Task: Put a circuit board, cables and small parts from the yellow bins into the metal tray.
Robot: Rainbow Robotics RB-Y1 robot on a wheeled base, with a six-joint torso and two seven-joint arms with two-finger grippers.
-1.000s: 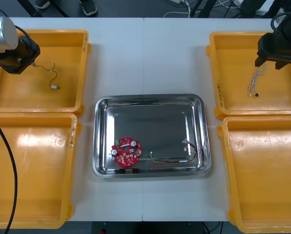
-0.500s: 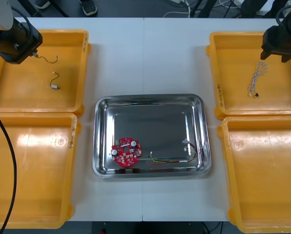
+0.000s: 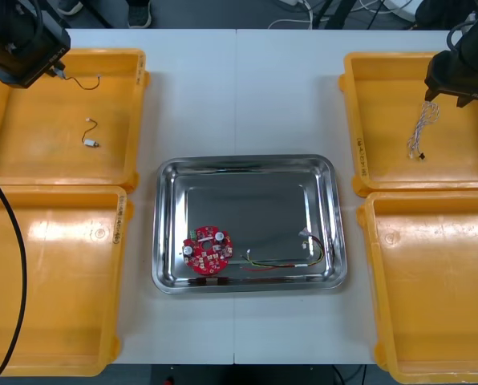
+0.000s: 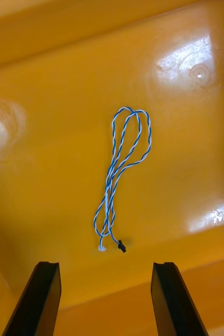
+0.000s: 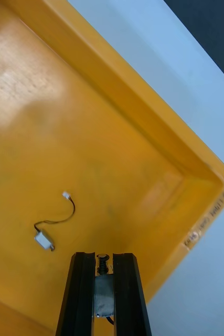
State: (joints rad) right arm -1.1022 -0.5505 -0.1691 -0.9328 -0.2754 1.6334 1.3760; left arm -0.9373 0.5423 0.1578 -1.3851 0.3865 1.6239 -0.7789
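My left gripper [image 3: 50,68] hangs over the far corner of the far left yellow bin [image 3: 137,120], shut on a small metal part [image 5: 104,294] whose thin wire [image 3: 80,81] trails toward the bin's middle. A second small metal part [image 3: 88,143] [image 5: 44,240] lies on that bin's floor. Above the far right yellow bin [image 3: 353,120], my right gripper [image 3: 451,84] [image 4: 106,299] stands open, the twisted blue and white cable [image 4: 119,173] [image 3: 419,132] lying on the floor ahead of its fingers. The metal tray [image 3: 247,164] holds a red circuit board [image 3: 207,250] and a red and yellow cable [image 3: 283,261].
The near left bin [image 3: 54,281] and the near right bin [image 3: 439,289] flank the tray. White table strips run between tray and bins. Shoes show beyond the table's far edge.
My left gripper has moved toward the far left corner of its bin, carrying the small part and its wire. The right gripper shifted slightly above the blue and white cable, which stays put.
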